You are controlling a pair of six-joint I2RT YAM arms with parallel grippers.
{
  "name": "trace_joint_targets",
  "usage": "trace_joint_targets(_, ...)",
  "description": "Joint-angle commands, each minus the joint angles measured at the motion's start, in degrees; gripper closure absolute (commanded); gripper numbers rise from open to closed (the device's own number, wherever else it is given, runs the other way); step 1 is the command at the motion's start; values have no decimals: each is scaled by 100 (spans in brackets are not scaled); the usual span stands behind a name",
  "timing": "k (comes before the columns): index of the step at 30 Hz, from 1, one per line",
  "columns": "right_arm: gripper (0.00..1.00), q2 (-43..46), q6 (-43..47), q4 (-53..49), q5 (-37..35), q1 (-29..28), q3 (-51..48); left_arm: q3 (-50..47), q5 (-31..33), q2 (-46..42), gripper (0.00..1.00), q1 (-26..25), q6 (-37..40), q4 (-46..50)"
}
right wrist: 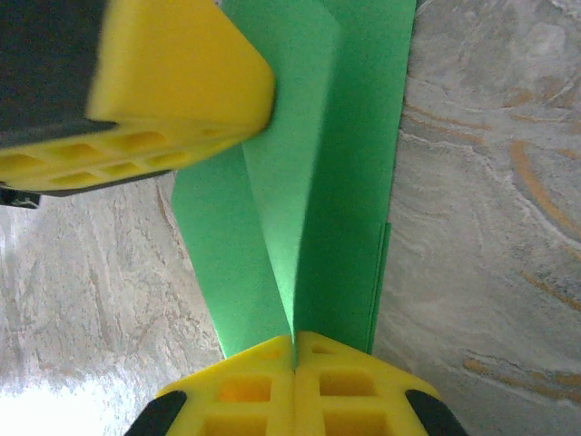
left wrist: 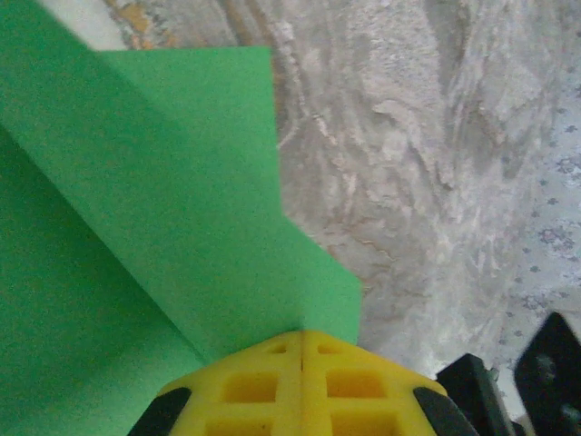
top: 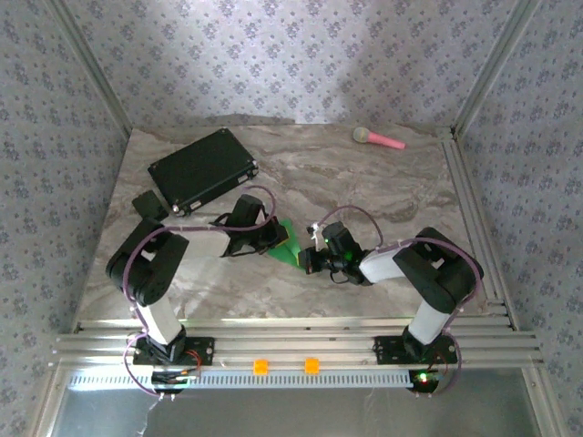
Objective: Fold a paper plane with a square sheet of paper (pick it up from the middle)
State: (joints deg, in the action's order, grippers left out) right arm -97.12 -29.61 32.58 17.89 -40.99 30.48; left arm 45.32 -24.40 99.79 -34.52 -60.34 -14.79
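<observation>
Left hand [left wrist: 301, 338] and right hand [right wrist: 295, 340] clench the creased green paper [top: 288, 242]

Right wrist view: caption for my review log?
Both jaws shut: right gripper and left gripper pinch the near end and the left side of the creased green paper.

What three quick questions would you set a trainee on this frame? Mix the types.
1. True or false: the left end effector and the right end effector are both shut on the green paper.
2. What lies at the far right of the table? A) a mug B) a pink-handled toy C) scissors
3. Short answer: which far corner of the table holds the black case?

Key: 1 true; 2 B; 3 far left.
</observation>
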Motion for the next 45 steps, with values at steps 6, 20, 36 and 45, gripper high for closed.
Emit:
trace_joint_targets(6,97,-150,83,-639,-22,9,49,135,216,146,97,-11,-22,96)
trace_joint_targets(20,97,-136,236,-1213,109,21,321,158,269,254,97,-11,13,187)
trace_joint_targets(36,99,-213,402,-1829,250,56,590,66,296,96,94,-22,-49,-24)
trace_joint_targets(45,100,-329,447,-2128,373,91,787,91,293,170,91,-20,-67,-38)
